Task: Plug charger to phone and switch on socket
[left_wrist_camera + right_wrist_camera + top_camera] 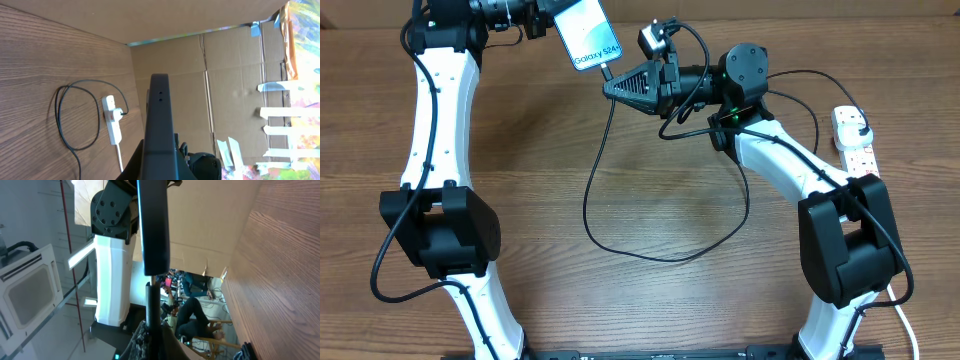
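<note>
**Right end effector** point(612, 86): jaws clenched on the connector end of the charger point(586, 208), pointing up and left at the phone's lower edge.

**Left end effector** point(542, 22): closed on the far end of the phone point(585, 35), holding it clear of the table point(650, 180).

**Phone:** top centre of the overhead view, between the two end effectors, screen facing up. Its long axis runs diagonally from upper left to lower right, with the "Galaxy" end towards the right end effector. Both wrist views show it edge-on.

**Charger:** the connector tip meets the phone's lower end. Whether it is fully seated cannot be told. The thin black cable drops in a wide loop across the table, then rises to the right.

**Socket** point(857, 140): white strip at the right edge of the table, well apart from the phone, with a white plug in it. Switch position unreadable.
</note>
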You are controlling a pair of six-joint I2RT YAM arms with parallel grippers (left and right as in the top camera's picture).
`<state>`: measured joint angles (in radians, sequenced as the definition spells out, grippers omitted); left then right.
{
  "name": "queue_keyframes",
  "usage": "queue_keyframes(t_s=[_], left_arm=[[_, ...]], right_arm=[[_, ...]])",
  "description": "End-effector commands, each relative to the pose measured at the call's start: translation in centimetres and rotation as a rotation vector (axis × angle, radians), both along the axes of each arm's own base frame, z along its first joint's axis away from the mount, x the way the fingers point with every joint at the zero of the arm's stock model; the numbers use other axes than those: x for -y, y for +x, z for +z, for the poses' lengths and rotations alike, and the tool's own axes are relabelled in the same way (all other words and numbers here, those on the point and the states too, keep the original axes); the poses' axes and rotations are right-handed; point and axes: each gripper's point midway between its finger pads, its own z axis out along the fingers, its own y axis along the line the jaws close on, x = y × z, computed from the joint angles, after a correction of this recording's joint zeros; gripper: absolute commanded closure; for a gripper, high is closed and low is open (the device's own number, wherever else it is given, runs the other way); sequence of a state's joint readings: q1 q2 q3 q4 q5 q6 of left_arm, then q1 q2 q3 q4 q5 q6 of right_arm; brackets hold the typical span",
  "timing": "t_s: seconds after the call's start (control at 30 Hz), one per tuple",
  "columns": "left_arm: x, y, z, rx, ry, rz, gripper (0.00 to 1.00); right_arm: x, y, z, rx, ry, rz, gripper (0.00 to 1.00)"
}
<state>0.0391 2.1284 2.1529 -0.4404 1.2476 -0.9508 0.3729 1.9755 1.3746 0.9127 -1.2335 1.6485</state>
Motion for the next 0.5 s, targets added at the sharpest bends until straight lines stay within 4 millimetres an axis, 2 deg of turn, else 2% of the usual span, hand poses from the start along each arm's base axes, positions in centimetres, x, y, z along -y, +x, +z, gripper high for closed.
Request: queue_keyframes(t_s=[0.0,0.47], left_arm=[[0.5,-0.8,0.8,0.025,-0.014,-0.044,0.96],[1.5,-0.9,0.7,0.024,-0.007,-0.05,0.96]], right_arm=[[0.7,0.0,3.0,0.061,0.036,-0.037,0.96],[0.6,-0.1,2.9,0.061,0.035,-0.034,0.96]])
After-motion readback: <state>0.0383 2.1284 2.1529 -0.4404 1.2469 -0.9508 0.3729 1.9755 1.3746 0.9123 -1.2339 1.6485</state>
